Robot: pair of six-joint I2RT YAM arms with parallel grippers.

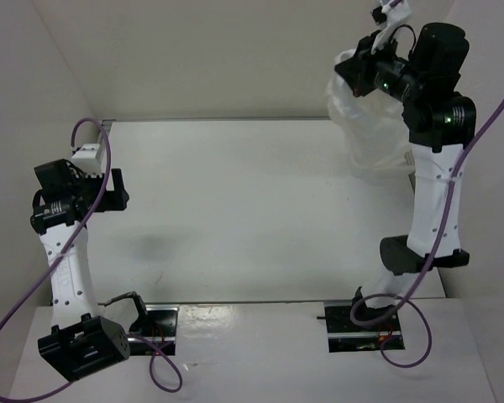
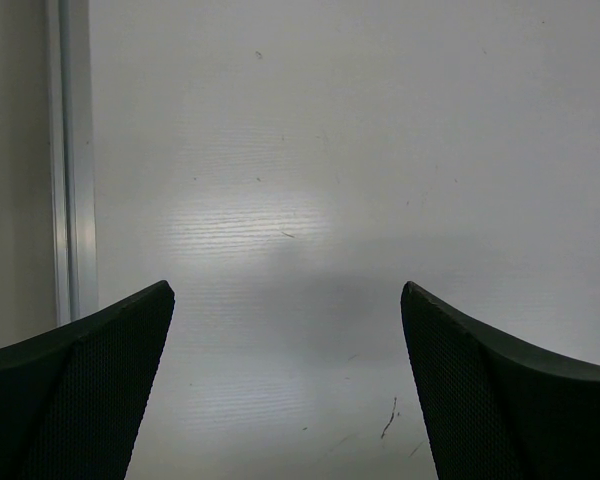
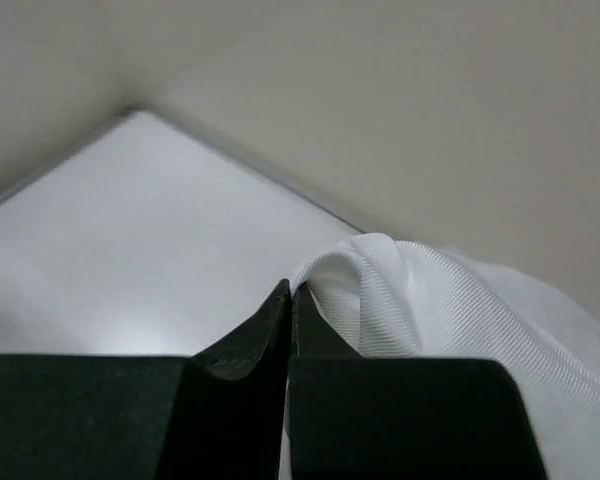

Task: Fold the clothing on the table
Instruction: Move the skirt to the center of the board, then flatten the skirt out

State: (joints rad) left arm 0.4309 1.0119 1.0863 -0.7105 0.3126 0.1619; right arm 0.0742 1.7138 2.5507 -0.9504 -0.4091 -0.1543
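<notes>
- Fingers on the left arm (image 2: 100,370) are spread wide with nothing between them. They hover over the left side of the worktop (image 1: 252,210), just beside the grey rail (image 2: 70,150) along its edge, with only bare white surface below.
- No part of the skirt lies on the middle of the worktop.
- The skirt (image 1: 370,134) is held up above the worktop's far right corner and hangs as a crumpled white bunch. Its lower end passes behind the right arm, so I cannot tell whether it touches the worktop.
- Fingers on the right arm (image 3: 250,340) are clenched tight on a thin fold of the skirt, raised high over that same far right corner. In the wrist view the cloth drapes away to the right of the tips.
- Handling, as a judgement:
  - The fabric looks thin, soft and light, so it will sag wherever it is unsupported.
  - The pleats will probably collapse or fan out rather than hold a line.
  - It looks smooth enough that a pinch on one fold could slip.
- Where to take hold, as a judgement:
  - The waistband should be the firmest part to grip.
  - Which part is pinched now I cannot tell.
  - Spreading the skirt flat on the middle of the worktop would come first.
  - Each arm could then take one end of the waistband or the hem, which should give a cleaner fold.
</notes>
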